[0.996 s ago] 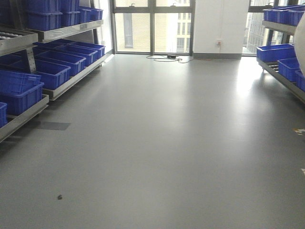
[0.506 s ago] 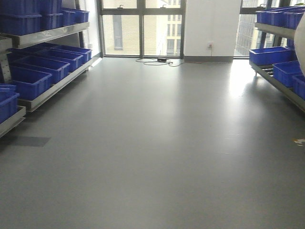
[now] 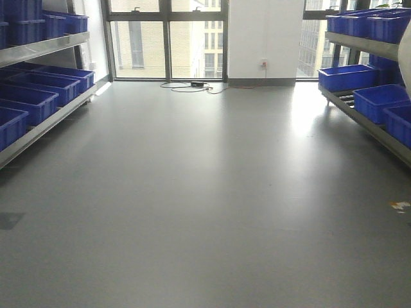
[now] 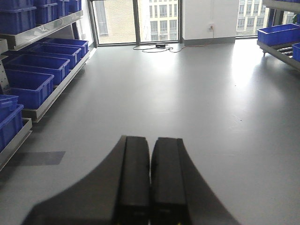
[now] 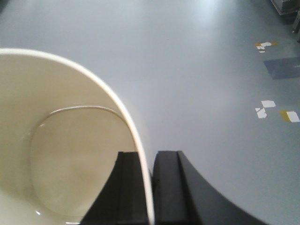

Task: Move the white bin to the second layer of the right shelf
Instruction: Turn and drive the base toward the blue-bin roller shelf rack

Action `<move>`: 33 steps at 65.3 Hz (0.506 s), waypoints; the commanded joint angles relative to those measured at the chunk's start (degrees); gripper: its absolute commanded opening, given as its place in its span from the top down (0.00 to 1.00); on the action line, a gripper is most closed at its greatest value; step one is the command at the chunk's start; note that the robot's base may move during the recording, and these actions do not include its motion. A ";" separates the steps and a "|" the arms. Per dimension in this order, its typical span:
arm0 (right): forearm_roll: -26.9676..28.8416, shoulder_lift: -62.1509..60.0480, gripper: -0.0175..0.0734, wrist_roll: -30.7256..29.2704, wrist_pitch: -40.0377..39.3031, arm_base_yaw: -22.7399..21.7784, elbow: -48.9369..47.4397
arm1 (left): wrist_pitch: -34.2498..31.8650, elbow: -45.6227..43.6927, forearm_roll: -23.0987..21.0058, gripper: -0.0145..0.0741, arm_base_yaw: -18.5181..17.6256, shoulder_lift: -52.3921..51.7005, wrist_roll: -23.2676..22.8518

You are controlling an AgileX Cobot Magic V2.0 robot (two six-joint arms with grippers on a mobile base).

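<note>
White bin (image 5: 70, 154) mouth-up, wall in right gripper (image 5: 148, 161)

Open floor (image 3: 205, 192) runs ahead of me to the windows (image 3: 167, 38), with a cable (image 3: 189, 86) lying on it just before them. The left rack (image 3: 45, 125) lines the floor's left side and the right rack (image 3: 359, 112) its right, each with crates (image 3: 26, 99) on lower and upper tiers. My left hand (image 4: 150, 145), fingers touching, hangs over the floor. My right hand (image 5: 151, 159) straddles the wall of the bin (image 5: 70, 140), one finger inside, one outside; tape scraps (image 5: 267, 105) lie on the floor to its right.
</note>
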 commanded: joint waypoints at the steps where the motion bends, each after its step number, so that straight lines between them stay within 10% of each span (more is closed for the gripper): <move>1: -0.12 0.00 0.75 -0.12 -5.29 -0.29 -1.61 | -4.77 2.11 0.00 0.74 -0.22 -0.92 -0.30; 33: -0.12 0.00 0.75 -0.12 -5.29 -0.29 -1.61 | -4.77 2.11 0.00 0.74 -0.22 -0.92 -0.30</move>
